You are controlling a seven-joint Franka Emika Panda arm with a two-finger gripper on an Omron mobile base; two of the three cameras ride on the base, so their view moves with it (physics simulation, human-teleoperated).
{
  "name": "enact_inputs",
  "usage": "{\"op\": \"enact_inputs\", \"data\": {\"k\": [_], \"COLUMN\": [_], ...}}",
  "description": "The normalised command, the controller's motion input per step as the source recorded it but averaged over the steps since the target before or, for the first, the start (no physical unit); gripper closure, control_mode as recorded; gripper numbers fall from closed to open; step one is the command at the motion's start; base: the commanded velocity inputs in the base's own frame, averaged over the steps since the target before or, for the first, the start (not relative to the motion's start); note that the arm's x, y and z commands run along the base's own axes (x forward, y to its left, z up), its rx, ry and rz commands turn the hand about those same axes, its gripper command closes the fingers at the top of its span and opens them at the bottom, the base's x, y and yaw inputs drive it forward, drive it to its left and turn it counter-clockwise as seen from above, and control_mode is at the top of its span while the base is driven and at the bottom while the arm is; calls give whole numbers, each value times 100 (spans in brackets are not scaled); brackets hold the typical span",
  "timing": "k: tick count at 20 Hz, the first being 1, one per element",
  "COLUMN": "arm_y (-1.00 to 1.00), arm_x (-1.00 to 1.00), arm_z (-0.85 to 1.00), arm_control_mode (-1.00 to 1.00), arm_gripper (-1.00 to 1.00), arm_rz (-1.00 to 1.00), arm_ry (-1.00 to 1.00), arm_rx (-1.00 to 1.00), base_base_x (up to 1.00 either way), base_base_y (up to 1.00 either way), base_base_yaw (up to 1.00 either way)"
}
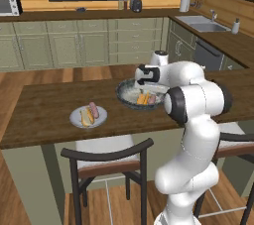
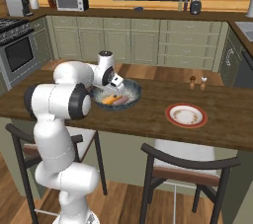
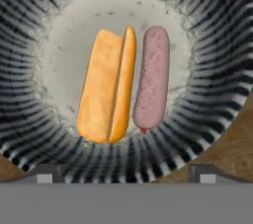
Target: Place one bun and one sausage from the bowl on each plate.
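My gripper (image 3: 126, 173) hangs open just above the bowl (image 3: 217, 45), its fingertips (image 3: 48, 172) spread wide and holding nothing. Inside the bowl a yellow-orange bun (image 3: 106, 87) and a pinkish sausage (image 3: 152, 80) lie side by side, directly under the hand. From the base, the hand (image 2: 117, 84) hovers over the bowl (image 2: 132, 91) on the wooden counter. On the light grey plate (image 1: 75, 118) to the left rest another bun (image 1: 86, 117) and sausage (image 1: 94, 109). The red-rimmed plate (image 2: 186, 115) to the right holds nothing.
Two small shakers (image 2: 197, 83) stand on the counter behind the red-rimmed plate. Dark chairs (image 1: 109, 157) sit tucked under the counter's near edge. My own white arm (image 1: 193, 105) blocks part of the bowl's right side in the left base view.
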Motion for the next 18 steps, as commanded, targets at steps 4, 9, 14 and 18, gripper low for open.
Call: {"op": "enact_inputs", "data": {"k": [4, 9, 14, 18], "arm_y": [-11, 13, 0, 4], "arm_x": [41, 41, 40, 30], "arm_z": [-21, -10, -29, -54], "arm_control_mode": [-100, -100, -100, -100], "arm_gripper": [-100, -100, -100, -100], "arm_rz": [0, 1, 1, 4], "arm_ry": [18, 8, 6, 15], "arm_rx": [3, 0, 0, 0], "base_base_x": [0, 0, 0, 0], "base_base_y": [0, 0, 0, 0], "base_base_yaw": [0, 0, 0, 0]}}
